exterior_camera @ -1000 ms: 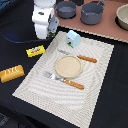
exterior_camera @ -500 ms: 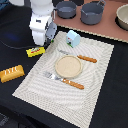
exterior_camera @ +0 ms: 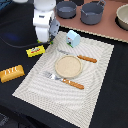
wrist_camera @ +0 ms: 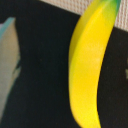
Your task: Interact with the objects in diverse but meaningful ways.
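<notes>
A Franka arm hangs low over the far corner of a striped placemat [exterior_camera: 95, 75] on a black table [exterior_camera: 15, 100], its gripper [exterior_camera: 46, 39] poised at the mat's edge, on the exterior view's left. The wrist view is filled by a banana [wrist_camera: 92, 65], blurred and very close, lying on the dark surface with a pale strip of mat beyond its green tip. In the exterior view the arm hides the banana.

The jaws are apart; whether they are still opening cannot be told.

Just beside the arm lies a flat yellow box [exterior_camera: 35, 50], with a pale blue carton [exterior_camera: 74, 38] on the mat nearby. A bread loaf [exterior_camera: 11, 73] sits well apart, toward the exterior view's left. A plate [exterior_camera: 68, 66] rests mid-mat between a fork [exterior_camera: 63, 80] and a knife [exterior_camera: 80, 57]. Two grey pots [exterior_camera: 66, 8] stand on the pink board [exterior_camera: 110, 30] behind.

The step in hand looks like a release of the banana. The next move likely calls for opening the jaws clear of its curved body before lifting away, since the smooth, tapered skin could slip sideways.
</notes>
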